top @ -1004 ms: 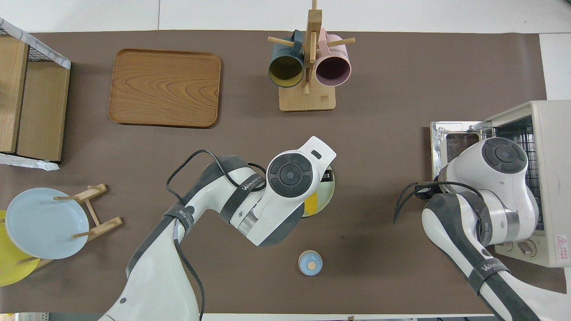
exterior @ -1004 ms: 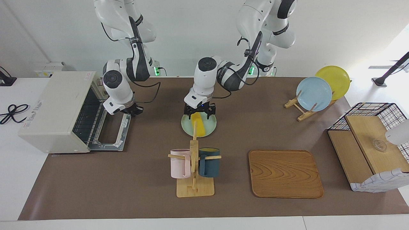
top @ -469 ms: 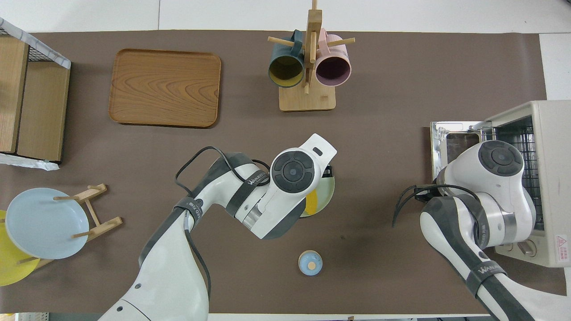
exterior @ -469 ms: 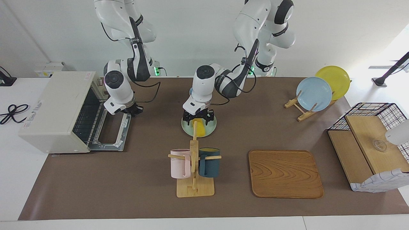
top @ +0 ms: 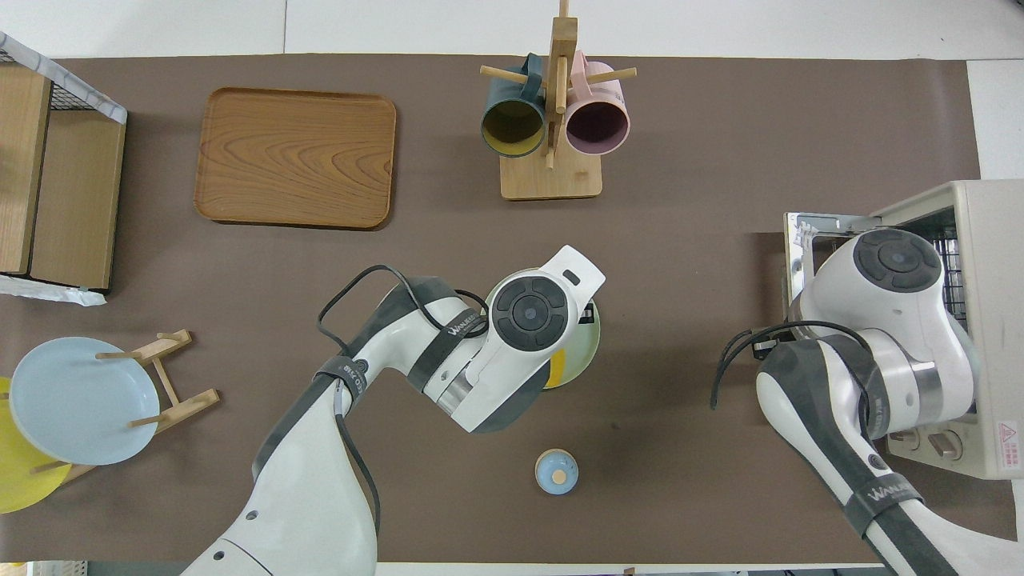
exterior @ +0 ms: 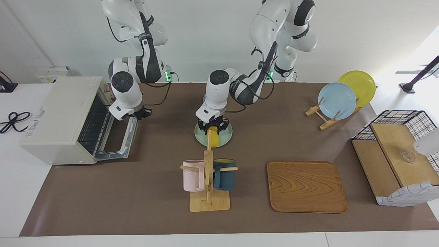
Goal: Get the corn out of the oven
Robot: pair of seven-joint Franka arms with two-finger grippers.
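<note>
The left pincer [exterior: 213,128] is down on the slim bright yellow corn cob [exterior: 214,138], its fingers closing around the end nearer the robots. The cob lies on the round pale green plate [exterior: 227,137] at mid-bench, already out of the boxy cream-white toaster oven [exterior: 58,118].

The risk, I'd judge, is that gripping so near one end lets the cob pivot or slip (it tapers there) and drags the light plate along.

The right pincer [exterior: 140,113] sits at the oven's dropped glass door [exterior: 118,137]; I cannot tell whether it is clamped. A careless lift could slam that door.

The oven's wire rack [exterior: 92,128] looks bare. The wooden tray [exterior: 306,187] holds nothing.
</note>
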